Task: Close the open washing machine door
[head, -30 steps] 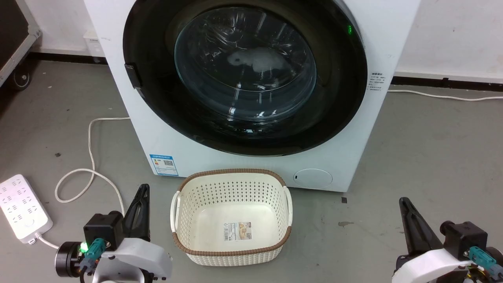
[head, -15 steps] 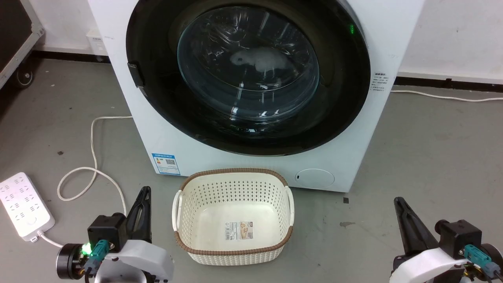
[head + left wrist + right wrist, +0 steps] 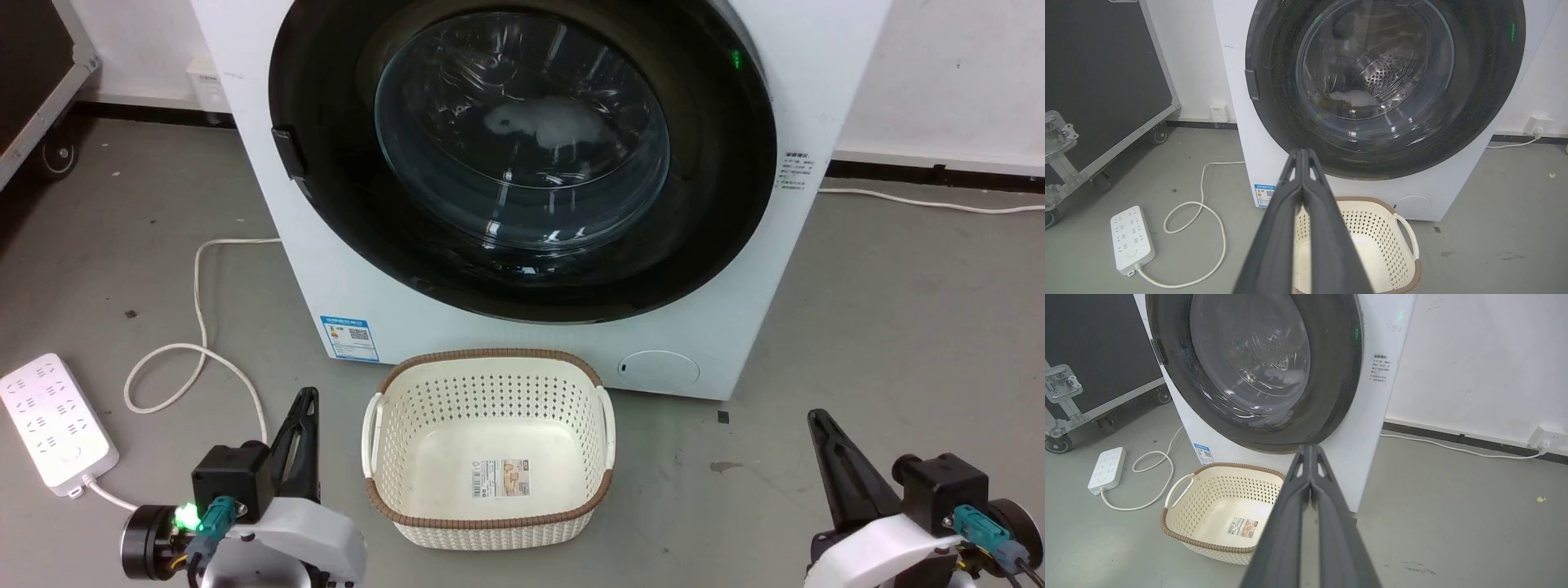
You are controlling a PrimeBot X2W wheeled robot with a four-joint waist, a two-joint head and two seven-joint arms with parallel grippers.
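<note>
the big white front-loading washing machine (image 3: 351, 269) stands straight ahead of the robot, against the wall. its very large round door (image 3: 718, 188), a glossy black rim around a bulging clear glass window, looks to lie flat against the white front with no gap showing, so the closing seems already done. on the grey floor just before the machine sits a cream perforated plastic basket (image 3: 490, 357) with a brown woven rim, between the two arms. the left gripper (image 3: 309, 398) and right gripper (image 3: 816, 418) hang low on either side of it, fingers pressed together and holding nothing, pointing up toward the door, well apart from it. the door lies forward and above both; the left gripper is nearer the small dark tab (image 3: 286, 153) on the rim's left edge, should a last push be needed.
</note>
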